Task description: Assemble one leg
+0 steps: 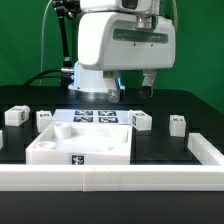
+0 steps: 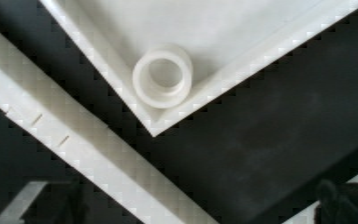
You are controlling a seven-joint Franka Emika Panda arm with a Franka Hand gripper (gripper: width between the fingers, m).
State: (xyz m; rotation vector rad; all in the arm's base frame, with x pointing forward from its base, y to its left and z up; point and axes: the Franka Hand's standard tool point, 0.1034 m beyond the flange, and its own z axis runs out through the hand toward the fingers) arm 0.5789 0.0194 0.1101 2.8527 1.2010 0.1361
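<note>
The hand [image 1: 148, 88] is hanging high over the front of the table [image 1: 185, 108]. In the wrist view its dark fingertips [image 2: 34, 205] are showing wide apart with nothing between them: released, carrying nothing.

Working outward in the exterior view, the leg [image 1: 141, 121] is standing on the table at about six o'clock from the hand, tag face toward the marker board. It is sitting just beside the marker board [image 1: 95, 117], off the board's three o'clock end. A spare block [image 1: 177, 124] is waiting further out at three o'clock, apart from the leg. A third block [image 1: 44, 118] and a fourth block [image 1: 17, 116] are sitting out at the board's nine o'clock.

The panel [image 1: 80, 148] is lying at the board's six o'clock. The wrist camera is looking at one of its corners and a round recess [image 2: 163, 78]; the leg is not showing there.

I'm judging this leg light and rigid, hard plastic with smooth, possibly slick faces. The best hold looks to be across two flat opposite sides, around mid-height and squared up, so it isn't twisting in the grip.
</note>
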